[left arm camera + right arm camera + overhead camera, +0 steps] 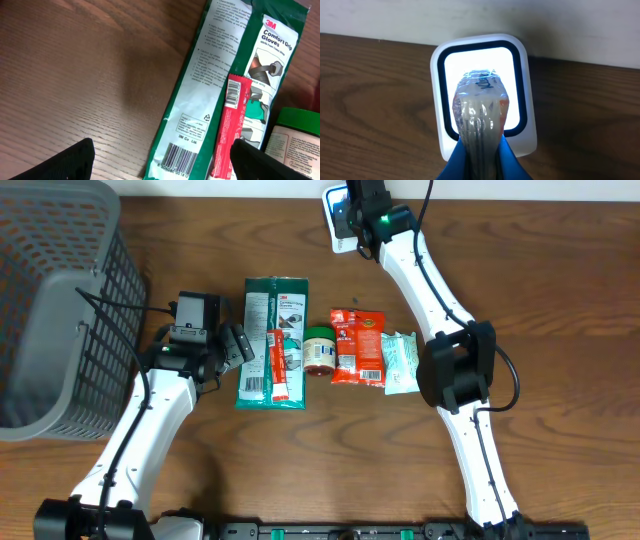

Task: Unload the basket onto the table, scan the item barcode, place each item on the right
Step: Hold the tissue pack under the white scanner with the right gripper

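Note:
In the right wrist view my right gripper [479,150] is shut on a clear crinkled packet [479,107], pinched between the blue fingers and seen edge-on. The packet hangs right over the lit window of the white scanner [436,100]. Overhead, that scanner [338,218] sits at the table's far edge under the right gripper [362,205], which hides the packet. My left gripper [161,152] stands open and empty, well above the table beside the middle of the green glove pack [210,75], and overhead it [238,343] is at the pack's left edge.
A row of goods lies mid-table: the glove pack [272,340], a red stick packet [277,367] on it, a green-lidded jar [319,350], a red snack bag [357,346] and a pale green pack [400,362]. A grey basket [60,310] stands at the left.

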`<state>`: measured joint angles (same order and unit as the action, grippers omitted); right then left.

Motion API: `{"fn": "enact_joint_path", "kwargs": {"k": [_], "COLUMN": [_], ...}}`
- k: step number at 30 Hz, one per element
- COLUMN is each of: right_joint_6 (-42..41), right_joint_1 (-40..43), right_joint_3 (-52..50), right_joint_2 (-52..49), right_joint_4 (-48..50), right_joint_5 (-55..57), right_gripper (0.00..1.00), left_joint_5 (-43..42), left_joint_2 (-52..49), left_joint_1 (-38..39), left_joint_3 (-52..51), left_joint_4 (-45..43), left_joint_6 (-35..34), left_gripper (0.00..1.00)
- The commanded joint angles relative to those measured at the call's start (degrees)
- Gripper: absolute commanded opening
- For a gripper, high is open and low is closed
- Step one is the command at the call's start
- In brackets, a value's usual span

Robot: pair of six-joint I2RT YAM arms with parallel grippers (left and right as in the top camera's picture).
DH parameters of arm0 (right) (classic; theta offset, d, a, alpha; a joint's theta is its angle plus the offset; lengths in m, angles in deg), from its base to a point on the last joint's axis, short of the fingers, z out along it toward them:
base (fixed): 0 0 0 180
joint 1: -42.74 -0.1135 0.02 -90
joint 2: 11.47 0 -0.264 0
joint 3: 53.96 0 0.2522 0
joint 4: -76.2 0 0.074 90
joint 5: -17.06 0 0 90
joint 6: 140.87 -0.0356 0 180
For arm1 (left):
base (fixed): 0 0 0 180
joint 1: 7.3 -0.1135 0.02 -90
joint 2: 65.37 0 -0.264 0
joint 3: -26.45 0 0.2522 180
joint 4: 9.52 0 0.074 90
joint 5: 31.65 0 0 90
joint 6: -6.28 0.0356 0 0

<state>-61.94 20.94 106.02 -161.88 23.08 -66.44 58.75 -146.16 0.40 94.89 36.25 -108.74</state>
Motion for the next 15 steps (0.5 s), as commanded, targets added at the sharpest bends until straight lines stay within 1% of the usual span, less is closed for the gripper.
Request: {"fn": "enact_joint_path", "kwargs": {"k": [1, 10, 15], "right_joint_6": [0.4, 0.4, 0.4], "right_joint_1": [0.2, 0.2, 1.0], "right_joint_3": [1.1, 1.1, 1.1], "right_joint_2": [-0.7, -1.1, 3.1], "right_joint_4": [-0.1, 0.1, -3.4], "right_joint_5": [0.9, 0.9, 0.4], "right_gripper": [0.01, 0.01, 0.01], "left_joint_5": [1.1, 1.1, 1.1], "left_joint_2": [0.3, 0.3, 0.3], "left_joint_1": [-0.2, -0.2, -0.2], "left_joint_3": [1.0, 1.0, 1.0], "left_joint_4": [0.1, 0.1, 0.1], "left_joint_6": [0.6, 0.6, 0.6], "left_gripper": [0.87, 0.87, 0.87]}}
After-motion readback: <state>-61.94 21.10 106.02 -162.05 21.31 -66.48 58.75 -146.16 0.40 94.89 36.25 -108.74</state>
